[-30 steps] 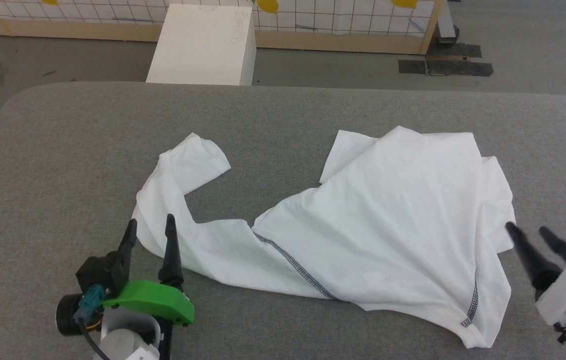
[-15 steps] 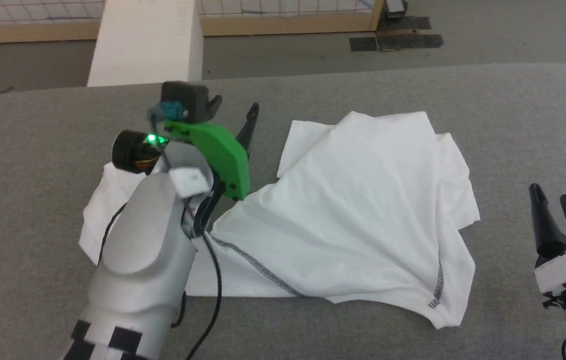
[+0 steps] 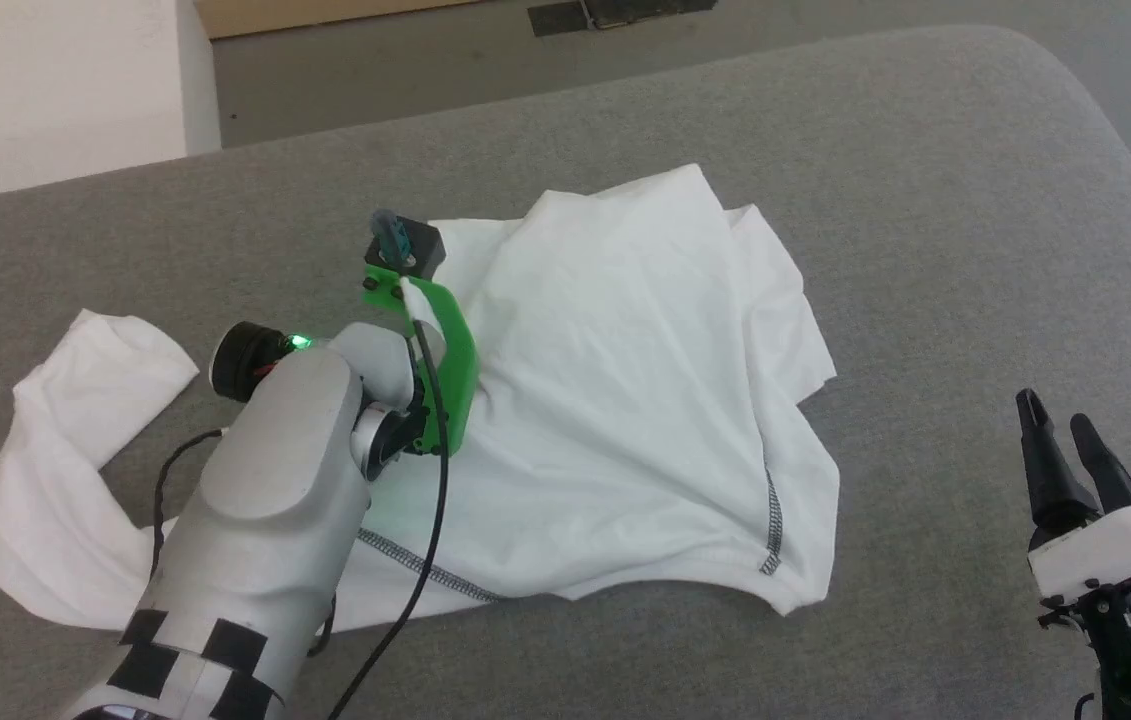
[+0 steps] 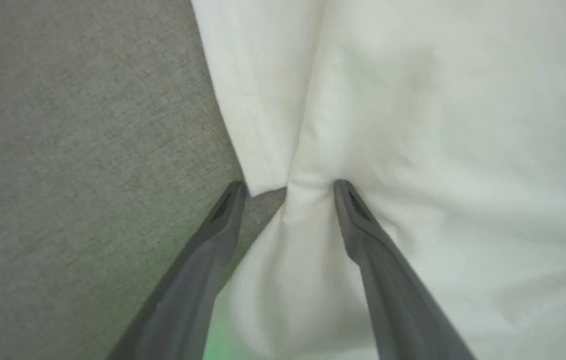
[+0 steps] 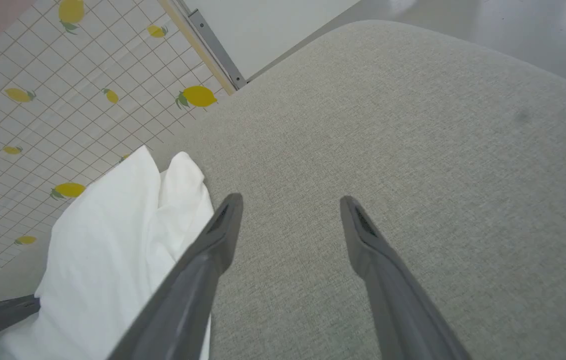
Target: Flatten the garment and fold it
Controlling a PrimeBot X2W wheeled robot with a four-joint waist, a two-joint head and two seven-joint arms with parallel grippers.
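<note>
The shirt (image 3: 625, 380) lies rumpled and partly doubled over itself, with the grey table (image 3: 925, 200) under it and bare on every side of it. One sleeve (image 3: 75, 380) trails off from the shirt's left end, and dark stitched seams (image 3: 773, 520) run up from the shirt's near edge.

The left gripper (image 4: 290, 187) points down at the shirt's left half, near a fold edge. Its fingers stand moderately apart. One tip presses into the cloth and the other sits just off the cloth edge on the table, with a ridge of white fabric bunched up between them. They have not closed on it. The pale left forearm (image 3: 265, 520) crosses over the shirt's near left part.

The right gripper (image 3: 1052, 412) hangs off the shirt's right side, clear of the cloth. Its fingers are spread and hold nothing. In the right wrist view the shirt's edge lies just beside one finger (image 5: 212, 240).

A white box (image 3: 75, 90) stands beyond the shirt's far left.
</note>
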